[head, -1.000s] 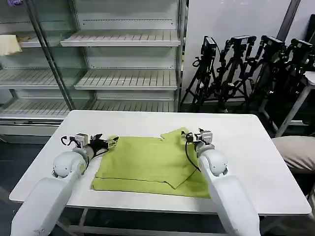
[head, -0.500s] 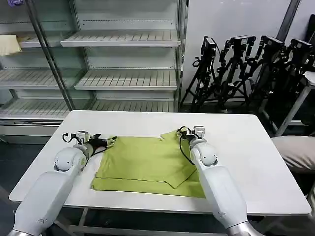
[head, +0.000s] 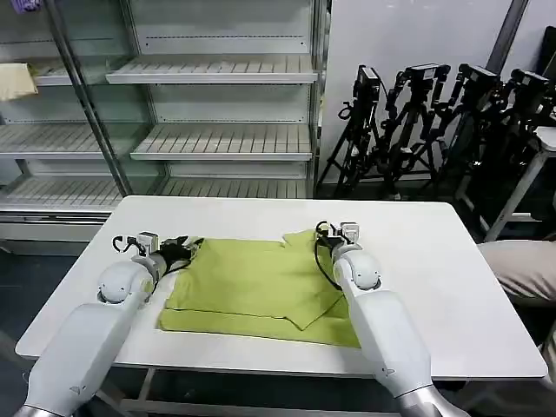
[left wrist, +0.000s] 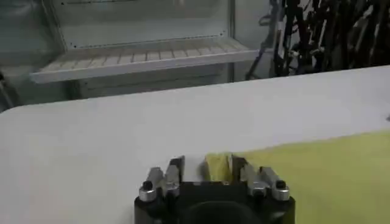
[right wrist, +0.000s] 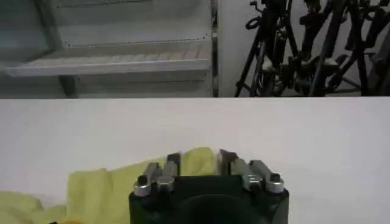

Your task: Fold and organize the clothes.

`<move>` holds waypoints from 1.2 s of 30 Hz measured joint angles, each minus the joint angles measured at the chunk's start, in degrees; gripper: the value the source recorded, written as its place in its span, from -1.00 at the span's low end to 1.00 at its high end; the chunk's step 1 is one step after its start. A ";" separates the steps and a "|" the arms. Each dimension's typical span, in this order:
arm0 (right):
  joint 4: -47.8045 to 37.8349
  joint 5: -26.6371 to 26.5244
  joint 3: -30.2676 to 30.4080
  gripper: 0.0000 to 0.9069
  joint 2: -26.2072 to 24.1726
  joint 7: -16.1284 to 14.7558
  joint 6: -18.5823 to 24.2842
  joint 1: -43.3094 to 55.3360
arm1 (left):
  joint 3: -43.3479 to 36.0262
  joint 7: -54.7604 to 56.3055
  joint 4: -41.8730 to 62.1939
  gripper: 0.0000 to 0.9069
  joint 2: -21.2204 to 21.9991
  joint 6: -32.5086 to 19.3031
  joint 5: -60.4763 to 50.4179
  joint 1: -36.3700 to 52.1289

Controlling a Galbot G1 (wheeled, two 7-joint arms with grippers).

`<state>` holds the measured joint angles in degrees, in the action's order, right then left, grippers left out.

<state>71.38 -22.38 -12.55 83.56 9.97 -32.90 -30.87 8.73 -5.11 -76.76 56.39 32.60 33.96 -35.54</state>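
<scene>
the t-shirt [head: 252, 287], one lime yellow-green piece of thin plain fabric, is spread partly folded on the white table [head: 434, 287], nearer the front edge than the back edge and roughly midway between the left and right edges. one folded layer is laid over the flat lower layer, with a diagonal fold edge running toward the front right of the cloth. one sleeve or corner is raised into a small peak at the back right of the cloth.

two grippers are seen, one at each side of the shirt. the left gripper [head: 184, 250] is set low at the shirt's back left corner; in the left wrist view the left gripper [left wrist: 206, 168] is shown with its two fingers parted and a bunched edge of the yellow-green fabric lying between them, though whether that fabric is pinched cannot be told. the right gripper [head: 326, 236] is placed at the raised peak at the back right; in the right wrist view the right gripper [right wrist: 198, 162] is likewise shown with two fingers spread and crumpled fabric rising between them, a firm hold not being clear.

behind the table one shelving unit [head: 217, 104] with several slatted shelves is seen, and a cluster of black tripods [head: 434, 122] is stood by the wall.
</scene>
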 measured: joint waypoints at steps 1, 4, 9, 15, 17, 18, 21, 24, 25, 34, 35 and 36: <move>0.00 -0.03 0.01 -1.00 0.06 -0.18 0.06 0.01 | 0.03 -0.06 -0.17 -0.98 -0.01 0.00 0.00 -0.14; -0.05 -0.01 0.15 -1.00 0.07 -0.76 0.43 0.07 | 0.09 -0.23 -0.57 -0.98 0.01 -0.09 0.01 -0.45; 0.31 0.42 0.55 -1.00 -0.30 -1.79 1.68 0.05 | 0.21 -0.19 -1.37 -0.98 0.22 -0.66 0.45 -0.74; 2.42 -0.06 1.02 -1.00 -1.34 -1.94 2.59 -0.12 | 0.34 0.31 -2.73 -0.98 -0.45 -0.72 1.29 -0.53; 3.30 -0.66 1.11 -1.00 -1.81 -1.79 2.61 -0.37 | 0.59 0.55 -3.54 -0.98 -0.75 -0.65 1.76 -0.78; 3.89 -1.09 1.20 -1.00 -2.12 -1.64 2.56 -0.59 | 0.71 0.58 -4.06 -0.98 -0.93 -0.63 2.03 -1.01; 6.04 -2.36 1.68 -1.00 -3.31 -1.34 2.30 -1.68 | 1.23 0.91 -5.68 -0.98 -1.57 -0.62 2.67 -1.90; 8.75 -3.46 2.00 -1.00 -4.68 -0.99 1.85 -3.39 | 1.97 0.92 -7.69 -0.98 -2.16 -0.58 3.33 -3.20; 9.74 -3.72 1.99 -1.00 -5.13 -0.85 1.70 -4.00 | 2.32 0.93 -8.36 -0.98 -2.39 -0.58 3.50 -3.71; 19.56 -5.87 1.13 -1.00 -8.72 -0.37 0.87 -10.30 | 6.50 0.99 -14.36 -0.98 -2.79 -1.38 3.84 -10.00; 20.60 -6.00 1.02 -1.00 -9.08 -0.32 0.78 -10.93 | 7.07 0.99 -14.94 -0.98 -2.88 -1.41 3.88 -10.71; 21.66 -6.08 0.92 -1.00 -9.45 -0.29 0.72 -11.64 | 7.62 1.01 -15.47 -0.98 -2.96 -1.43 3.90 -11.40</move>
<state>93.04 -28.47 -11.63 74.11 9.68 -32.18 -42.51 16.35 -4.10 -92.23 53.43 31.17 37.86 -46.94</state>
